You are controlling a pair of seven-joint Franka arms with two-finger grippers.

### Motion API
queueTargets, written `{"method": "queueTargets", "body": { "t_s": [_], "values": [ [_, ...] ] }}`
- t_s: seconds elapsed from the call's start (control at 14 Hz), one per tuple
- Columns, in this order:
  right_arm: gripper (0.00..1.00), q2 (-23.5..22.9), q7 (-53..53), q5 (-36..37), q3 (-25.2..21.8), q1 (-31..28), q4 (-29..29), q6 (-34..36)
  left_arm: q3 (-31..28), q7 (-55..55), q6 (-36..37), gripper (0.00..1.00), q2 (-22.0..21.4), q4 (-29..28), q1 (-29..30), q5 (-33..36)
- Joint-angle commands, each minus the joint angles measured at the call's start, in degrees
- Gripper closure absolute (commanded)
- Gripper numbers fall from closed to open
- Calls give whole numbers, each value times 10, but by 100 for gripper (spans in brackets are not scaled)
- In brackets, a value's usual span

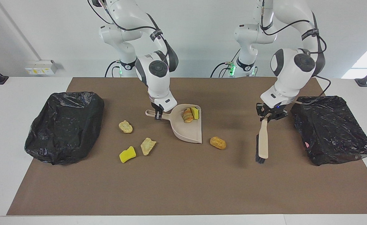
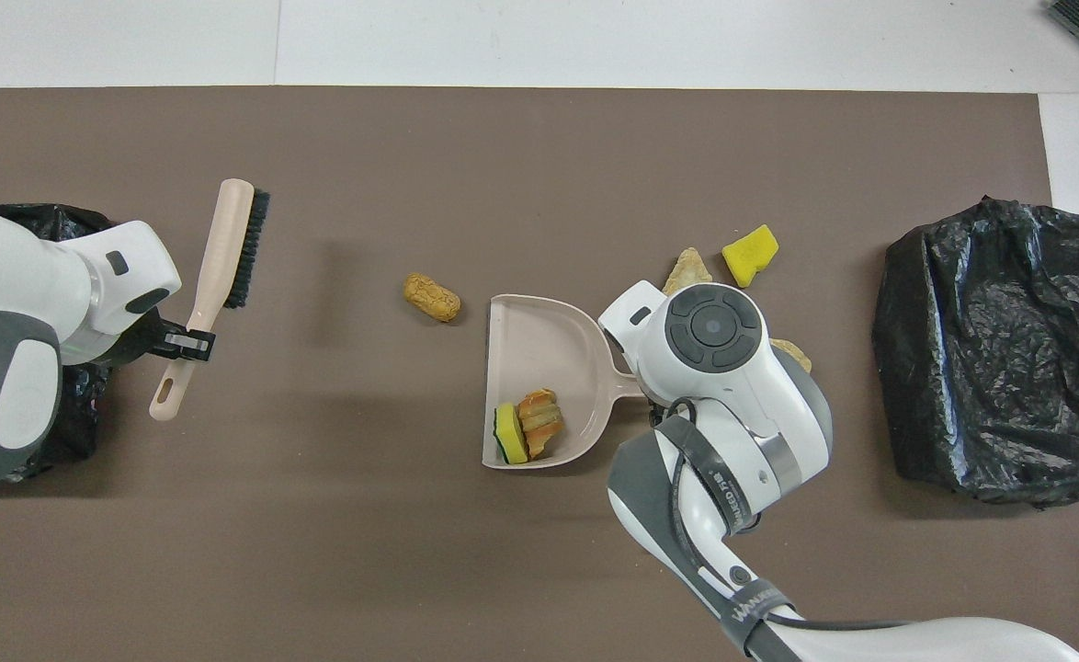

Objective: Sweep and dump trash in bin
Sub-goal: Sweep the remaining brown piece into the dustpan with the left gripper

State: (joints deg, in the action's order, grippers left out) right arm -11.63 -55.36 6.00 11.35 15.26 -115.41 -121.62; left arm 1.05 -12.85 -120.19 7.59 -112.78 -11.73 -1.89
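Overhead, right arm hides 1 tan piece (image 1: 125,126).

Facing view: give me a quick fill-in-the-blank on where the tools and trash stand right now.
1. The left gripper is shut on the ____ handle.
2. The right gripper is shut on the handle of the ____.
3. The dustpan holds ____ pieces of trash.
4. The brown lump beside the dustpan's open edge lies on the ____.

Missing words: brush; dustpan; two; mat
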Motion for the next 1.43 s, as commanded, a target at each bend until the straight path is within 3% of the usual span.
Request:
{"method": "queueTargets", "body": {
  "t_s": [0.0, 0.29, 0.64, 1.14, 1.36],
  "values": [
    [100, 13, -11, 6, 3, -6, -21, -14, -6, -2, 0, 100, 50, 28, -46, 7],
    [100, 13, -10, 6, 3, -6, -22, -15, -5, 8, 15, 100, 29, -16, -86, 9],
    [100, 13, -10, 6, 4, -6, -22, -16, -1, 157, 39, 100, -40, -116, -167, 0],
    [100, 13, -16, 6, 4, -15, -23, -16, -1, 267, 59, 100, -58, -114, -284, -101],
    [100, 13, -17, 6, 4, -16, -25, -13, -2, 291, 60, 100, -67, -107, -280, -117]
  ]
}}
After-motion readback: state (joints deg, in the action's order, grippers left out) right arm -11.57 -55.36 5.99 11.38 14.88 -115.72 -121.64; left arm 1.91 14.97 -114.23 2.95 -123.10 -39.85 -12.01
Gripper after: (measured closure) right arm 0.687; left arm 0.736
